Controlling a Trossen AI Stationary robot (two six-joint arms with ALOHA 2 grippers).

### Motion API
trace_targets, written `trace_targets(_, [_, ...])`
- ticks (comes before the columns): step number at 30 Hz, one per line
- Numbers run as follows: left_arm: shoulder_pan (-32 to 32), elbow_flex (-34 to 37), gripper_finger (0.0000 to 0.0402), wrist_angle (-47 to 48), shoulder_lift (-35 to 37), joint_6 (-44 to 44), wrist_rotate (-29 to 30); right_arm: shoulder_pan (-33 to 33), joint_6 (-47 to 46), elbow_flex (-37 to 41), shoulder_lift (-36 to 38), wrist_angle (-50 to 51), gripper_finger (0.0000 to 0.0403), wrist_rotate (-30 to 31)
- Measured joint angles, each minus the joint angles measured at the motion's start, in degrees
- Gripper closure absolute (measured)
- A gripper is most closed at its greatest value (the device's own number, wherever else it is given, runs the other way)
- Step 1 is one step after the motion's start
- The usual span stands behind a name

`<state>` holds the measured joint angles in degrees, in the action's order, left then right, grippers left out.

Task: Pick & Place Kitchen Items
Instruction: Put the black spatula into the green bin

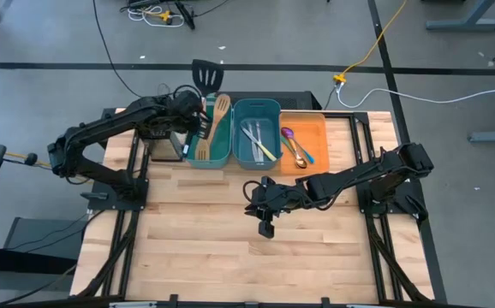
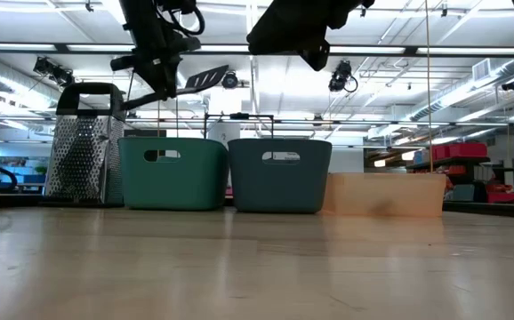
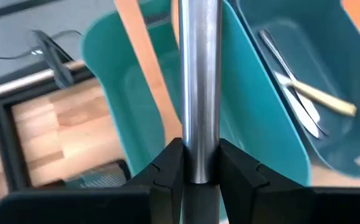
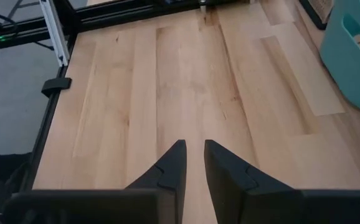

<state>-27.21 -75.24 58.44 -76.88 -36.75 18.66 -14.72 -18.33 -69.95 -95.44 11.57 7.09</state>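
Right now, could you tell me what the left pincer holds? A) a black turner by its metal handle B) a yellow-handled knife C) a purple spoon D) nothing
A: the left pincer is clamped on the steel handle of the black turner, above the teal bin.

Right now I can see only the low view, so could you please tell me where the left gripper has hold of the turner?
Observer: The left gripper is shut on the silver handle of the turner, above the green bin.
Operator: Thank you. Is anything in that bin?
Observer: Yes, a wooden spatula leans in it, its head over the far rim.
Operator: And the right gripper?
Observer: The right gripper hovers over bare table, holding nothing, with its fingers slightly apart.
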Motion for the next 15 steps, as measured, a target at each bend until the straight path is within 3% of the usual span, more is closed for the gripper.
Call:
trace_targets(5, [-0.04,0.0,0.0321,-2.1,0.0,-0.1,4.72,0.0,0.65,0.0,0.0,0.0,0.0334,0.0])
trace_targets(15, [-1.85,5.83,0.0321,-11.58,0.0,2.41,6.22,0.0,1.31,0.0,0.0,0.0,0.0334,-0.05])
